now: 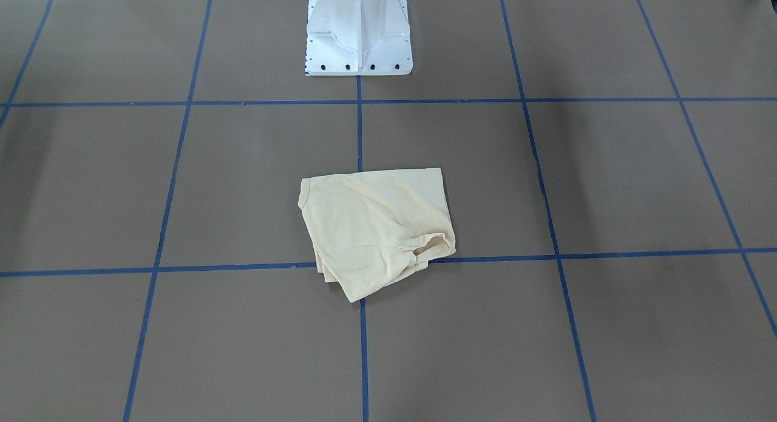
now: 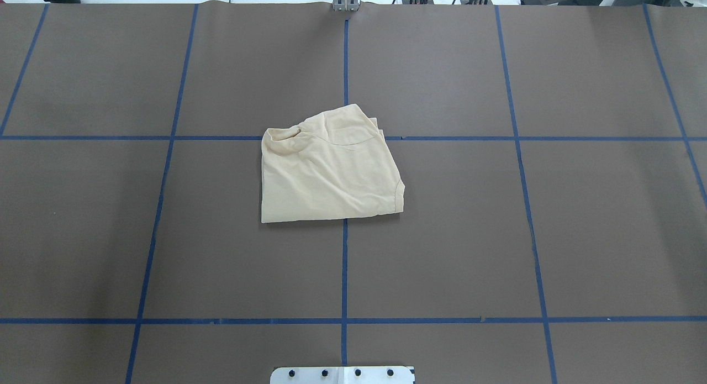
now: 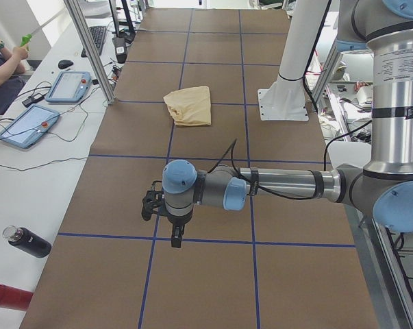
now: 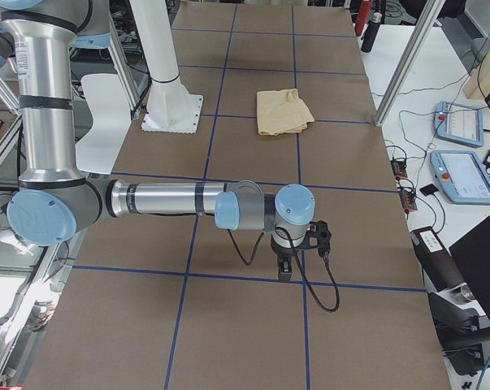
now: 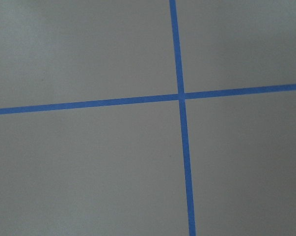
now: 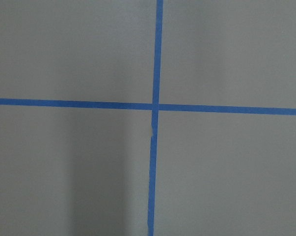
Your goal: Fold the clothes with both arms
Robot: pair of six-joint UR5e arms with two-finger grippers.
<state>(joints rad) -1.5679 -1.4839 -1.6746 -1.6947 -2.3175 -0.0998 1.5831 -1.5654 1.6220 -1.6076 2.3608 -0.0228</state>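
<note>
Left gripper [image 3: 175, 240]: hangs point-down over a blue tape [image 5: 181, 96] crossing at its own end of the table. It shows only in the side view, so I cannot tell whether the fingers are apart or together. Nothing seems to hang from it.

Right gripper [image 4: 284, 268]: same pose over a tape crossing at the opposite end. Its finger state cannot be told either.

Both wrist cameras show only the brown table cover [image 2: 442, 235] and tape, with no cloth below either tool.

T-shirt [image 2: 326, 174]: lies between the two grippers and well apart from both, mid-table, out in front of the white pedestal [image 1: 358, 33]. From the left gripper it lies toward the robot's right. From the right gripper it lies toward the robot's left. It sits a shade more on the left gripper's side of the centre tape line, so I judge the left arm slightly nearer, though the margin is small.

Shape: a compact, roughly squared bundle, already doubled over. Its slightly longer axis runs along the line joining the two grippers. The edge nearest the pedestal is straight, and the edge away from the robot is bunched and rumpled.

Writing: no print or neck label shows on the exposed cloth. A sticker on the left arm's [image 3: 398, 103] upright tube is too small to read.
</note>
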